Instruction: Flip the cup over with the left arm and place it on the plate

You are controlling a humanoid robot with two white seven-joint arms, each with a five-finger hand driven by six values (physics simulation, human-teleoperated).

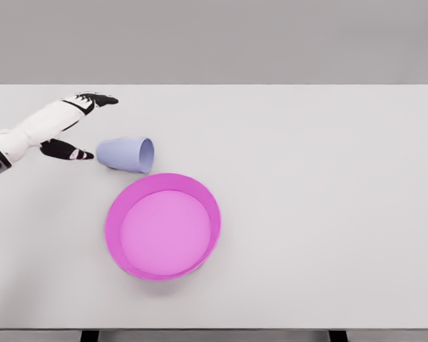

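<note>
Landmark: magenta plate [162,226], round, with a raised rim and a paler pink floor, sitting on the white table [307,199]. Nothing lies in it.

Lavender cup [126,154] lies on its side just beyond the plate's far-left rim, close to it, but whether they touch I cannot tell. The cup's mouth faces toward the right, its open rim showing as a pale ellipse; its closed base points left, away from the plate's middle.

Left hand [75,128] comes in from the left edge, farther from the plate than the cup and to the cup's left. White forearm, dark fingertips. Fingers spread wide and hold nothing: the upper fingers [100,100] reach out above and left of the cup, well clear of it; the thumb tip sits low, just beside the cup's base. Whether the thumb touches the base cannot be made out. The gap between thumb and upper fingers opens toward the cup.

Cup is on the tabletop, not on the plate, and not upright.
</note>
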